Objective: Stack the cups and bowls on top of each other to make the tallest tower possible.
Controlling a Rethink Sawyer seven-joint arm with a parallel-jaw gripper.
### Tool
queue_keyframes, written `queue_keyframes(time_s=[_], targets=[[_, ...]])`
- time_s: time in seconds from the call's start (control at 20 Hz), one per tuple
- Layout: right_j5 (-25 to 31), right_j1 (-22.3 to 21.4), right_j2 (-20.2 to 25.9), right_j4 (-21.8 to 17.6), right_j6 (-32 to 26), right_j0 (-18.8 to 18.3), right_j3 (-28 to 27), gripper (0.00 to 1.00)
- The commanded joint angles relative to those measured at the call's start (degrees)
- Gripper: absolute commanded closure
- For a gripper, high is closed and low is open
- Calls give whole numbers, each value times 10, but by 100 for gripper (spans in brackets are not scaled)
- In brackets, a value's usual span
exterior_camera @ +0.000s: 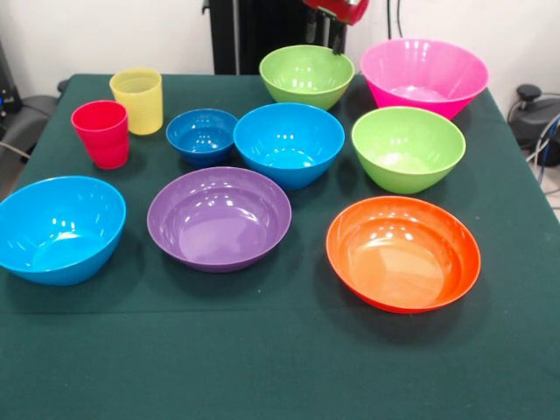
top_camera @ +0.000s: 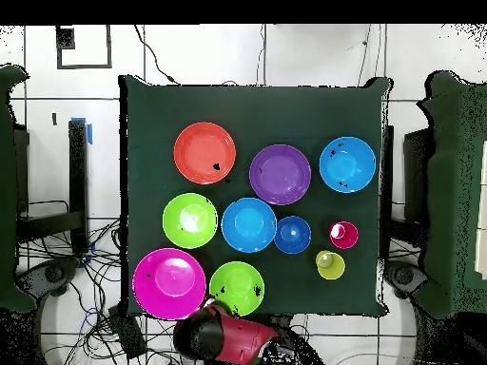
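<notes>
The red cup [exterior_camera: 101, 133] and the yellow cup [exterior_camera: 137, 101] stand upright, side by side, at one corner of the bench [exterior_camera: 280, 367], each on its own. Just beside them sits the small dark blue bowl [exterior_camera: 202, 136], and touching or nearly touching it is a light blue bowl [exterior_camera: 289, 143] near the middle of the bench. Out from there, the purple bowl [exterior_camera: 219, 218] and the orange bowl [exterior_camera: 403, 253] lie toward the side away from me, with the second light blue bowl [exterior_camera: 59, 229] at the corner beyond the red cup. One lime green bowl [exterior_camera: 408, 148] sits between the orange bowl and the big pink bowl [exterior_camera: 424, 76]; the other lime green bowl [exterior_camera: 307, 75] is next to the pink one at my edge of the bench. Every bowl rests open side up, and nothing is stacked.

My hand [exterior_camera: 332, 39] hangs at my edge, above the rim of the nearer lime green bowl, between it and the pink bowl. It holds nothing. The dark fingers show below the red casing, but I cannot tell how far they are spread.
</notes>
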Motion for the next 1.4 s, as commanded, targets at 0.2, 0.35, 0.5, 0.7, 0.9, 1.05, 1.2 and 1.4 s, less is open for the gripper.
queue_keyframes(time_s=[0.2, 0.35, 0.5, 0.7, 0.9, 1.05, 1.2, 1.4], targets=[[-26, 20, 60, 7, 90, 14, -36, 0], [-39, 32, 59, 5, 92, 14, -42, 0], [-50, 41, 59, 6, 95, 16, -46, 0], [-55, 43, 57, 10, 99, 23, -46, 0], [-53, 48, 57, 17, 101, 29, -53, 0], [-53, 54, 57, 22, 101, 33, -60, 0], [-58, 59, 61, 26, 105, 35, -65, 0], [-62, 64, 65, 32, 108, 38, -73, 0]])
